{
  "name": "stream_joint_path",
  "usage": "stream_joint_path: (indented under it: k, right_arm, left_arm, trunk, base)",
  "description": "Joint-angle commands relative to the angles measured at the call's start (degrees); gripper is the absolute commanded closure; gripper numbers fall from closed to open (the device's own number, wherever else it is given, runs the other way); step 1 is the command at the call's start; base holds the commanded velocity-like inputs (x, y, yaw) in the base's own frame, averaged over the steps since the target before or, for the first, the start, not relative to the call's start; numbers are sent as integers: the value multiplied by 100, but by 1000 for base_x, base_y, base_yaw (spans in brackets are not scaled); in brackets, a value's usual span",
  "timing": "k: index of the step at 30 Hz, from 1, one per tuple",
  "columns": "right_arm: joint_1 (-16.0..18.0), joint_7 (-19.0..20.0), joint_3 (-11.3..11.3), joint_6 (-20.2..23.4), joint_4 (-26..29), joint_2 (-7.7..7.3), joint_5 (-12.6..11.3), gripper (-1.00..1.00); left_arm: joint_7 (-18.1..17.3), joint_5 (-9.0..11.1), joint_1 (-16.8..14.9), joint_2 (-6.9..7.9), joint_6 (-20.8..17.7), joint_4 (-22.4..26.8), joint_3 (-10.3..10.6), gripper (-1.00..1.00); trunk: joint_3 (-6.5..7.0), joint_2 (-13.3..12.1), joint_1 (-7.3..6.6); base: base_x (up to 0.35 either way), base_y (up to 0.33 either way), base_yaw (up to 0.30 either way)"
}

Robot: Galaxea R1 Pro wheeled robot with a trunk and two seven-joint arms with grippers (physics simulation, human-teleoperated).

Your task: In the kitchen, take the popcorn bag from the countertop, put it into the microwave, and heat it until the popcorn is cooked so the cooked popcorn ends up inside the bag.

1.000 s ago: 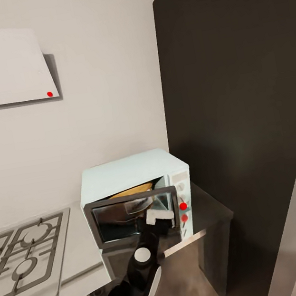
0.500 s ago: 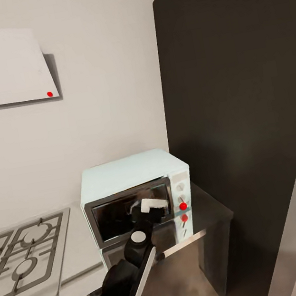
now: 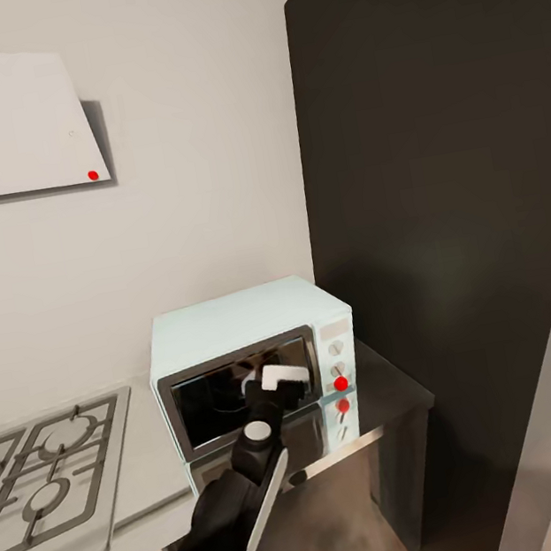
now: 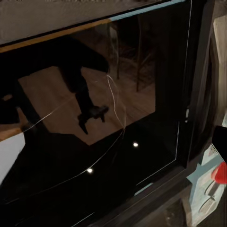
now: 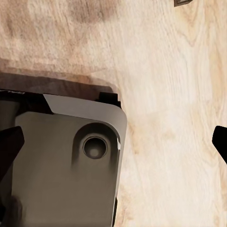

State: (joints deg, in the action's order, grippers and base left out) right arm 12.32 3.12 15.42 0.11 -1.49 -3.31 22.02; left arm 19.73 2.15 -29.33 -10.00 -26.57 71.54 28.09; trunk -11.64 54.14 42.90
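microwave (image 3: 241,339): pale blue box, dark glass door looked shut
inside: couldn't see through the glass
left gripper (image 3: 279,375): up against the door, grip unclear

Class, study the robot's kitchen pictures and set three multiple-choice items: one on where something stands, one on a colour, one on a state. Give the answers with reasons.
1. Where does the microwave stand?
A. on the wooden floor
B. on the countertop, right of the gas hob
C. on the wall

2. What colour is the microwave's round light?
A. green
B. blue
C. red

3. How is the microwave door now?
A. shut
B. wide open
C. removed

Answers:
1 B: in the head view it sits on the grey worktop, with the hob to its left.
2 C: a red dot glows on the side panel.
3 A: the dark glass lies flush with the front, and the left hand is at it.
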Motion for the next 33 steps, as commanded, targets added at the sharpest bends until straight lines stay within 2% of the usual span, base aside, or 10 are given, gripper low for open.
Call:
stream_joint_path:
  k: [1, 7, 27, 29, 30, 32, 33]
  right_arm:
    - [7, 13, 48, 1, -9, -3, 48, -100]
    - [7, 13, 48, 0, -9, -3, 48, -100]
    - [7, 17, 48, -37, -9, -3, 57, -100]
    - [7, 18, 48, -37, -9, -3, 57, -100]
    - [7, 18, 48, -37, -9, -3, 57, -100]
    - [7, 19, 48, -37, -9, -3, 57, -100]
    - [7, 20, 48, -37, -9, -3, 57, -100]
  left_arm:
    - [64, -57, -64, 0, -39, 14, -66, -100]
    - [65, -57, -64, 0, -41, 27, -63, -100]
    - [53, -38, -64, 0, -41, -2, -21, -100]
    - [52, 283, -64, 0, -53, -9, 15, -100]
    - [50, 599, -64, 0, -56, -19, 24, -100]
    - [46, 924, -64, 0, -56, -61, 33, -100]
    - [44, 1004, -64, 0, -50, -124, 35, -100]
  trunk:
    - [-7, 4, 1]
    - [-7, 4, 1]
    - [-7, 4, 1]
    - [-7, 4, 1]
    - [-7, 4, 1]
    - [-7, 4, 1]
    - [-7, 4, 1]
  base:
    - [-59, 0, 0]
    - [-184, 0, 0]
    - [-339, 0, 0]
    - [-342, 0, 0]
    - [-342, 0, 0]
    - [-342, 0, 0]
    - [-342, 0, 0]
